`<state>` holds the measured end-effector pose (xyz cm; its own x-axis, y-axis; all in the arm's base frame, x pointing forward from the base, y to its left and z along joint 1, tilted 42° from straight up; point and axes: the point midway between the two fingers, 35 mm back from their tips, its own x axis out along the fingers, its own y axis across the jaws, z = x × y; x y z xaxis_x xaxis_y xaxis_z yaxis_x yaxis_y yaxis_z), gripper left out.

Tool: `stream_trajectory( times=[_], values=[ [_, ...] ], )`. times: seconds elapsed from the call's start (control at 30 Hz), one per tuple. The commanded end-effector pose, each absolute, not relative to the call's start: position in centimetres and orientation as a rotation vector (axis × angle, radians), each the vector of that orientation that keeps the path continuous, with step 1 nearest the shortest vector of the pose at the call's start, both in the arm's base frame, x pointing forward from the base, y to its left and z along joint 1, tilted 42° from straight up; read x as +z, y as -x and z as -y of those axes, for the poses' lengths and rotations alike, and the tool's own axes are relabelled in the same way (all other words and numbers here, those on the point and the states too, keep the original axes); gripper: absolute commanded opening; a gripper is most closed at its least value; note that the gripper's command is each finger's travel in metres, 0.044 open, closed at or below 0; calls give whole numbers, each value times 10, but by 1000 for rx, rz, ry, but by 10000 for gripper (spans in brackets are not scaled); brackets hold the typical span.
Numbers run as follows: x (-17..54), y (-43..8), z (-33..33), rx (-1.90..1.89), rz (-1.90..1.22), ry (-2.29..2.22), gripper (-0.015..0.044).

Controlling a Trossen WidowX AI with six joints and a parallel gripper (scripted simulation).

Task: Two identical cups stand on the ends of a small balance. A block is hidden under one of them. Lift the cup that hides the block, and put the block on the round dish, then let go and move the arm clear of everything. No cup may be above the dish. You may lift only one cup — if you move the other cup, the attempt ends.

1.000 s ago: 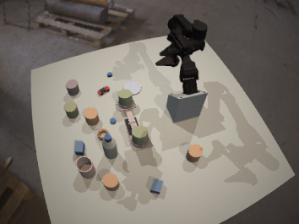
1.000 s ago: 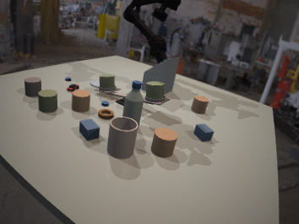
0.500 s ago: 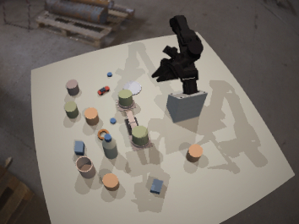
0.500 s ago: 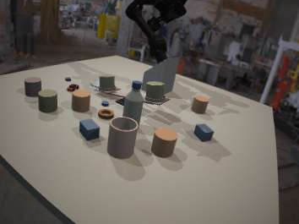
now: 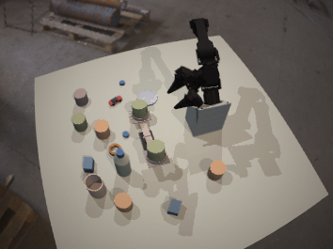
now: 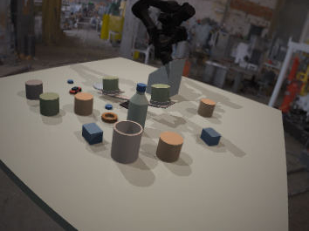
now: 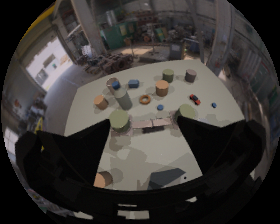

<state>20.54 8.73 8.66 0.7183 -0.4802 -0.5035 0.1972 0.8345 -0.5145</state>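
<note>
One green cup [image 5: 139, 109] [image 6: 110, 84] [image 7: 186, 112] stands on the balance end nearer the dish. The other green cup [image 5: 155, 150] [image 6: 160, 92] [image 7: 119, 120] stands on the opposite end. The pink beam of the balance [image 5: 146, 132] [image 7: 160, 122] joins them; its tilt is too small to read surely. The pale round dish [image 5: 149, 97] [image 6: 99, 86] lies just beyond the first cup and bears nothing visible. The block is not visible. My gripper [image 5: 172, 100] [image 7: 144, 121] is open and empty, raised above the table to the arm side of the balance, touching neither cup.
A grey upright panel [image 5: 207, 119] [image 6: 168, 82] [image 7: 167, 178] stands below the arm. A bottle [image 5: 122, 164] [image 6: 138, 107] and an orange ring [image 5: 114, 148] [image 6: 109, 118] are beside the balance. An orange cylinder [image 5: 217, 170] [image 6: 207, 107], a red toy car [image 5: 115, 101] and several other cylinders and blocks stand around.
</note>
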Motion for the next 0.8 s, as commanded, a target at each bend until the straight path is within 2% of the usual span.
stream_trajectory(
  times=[0.0, 0.33, 0.77],
  values=[
    [76, -197, -69, -416, -752, 558, 440],
    [71, -194, -57, -436, -820, 639, 440],
    [75, -223, -31, -397, -1098, 892, 440]
  ],
)
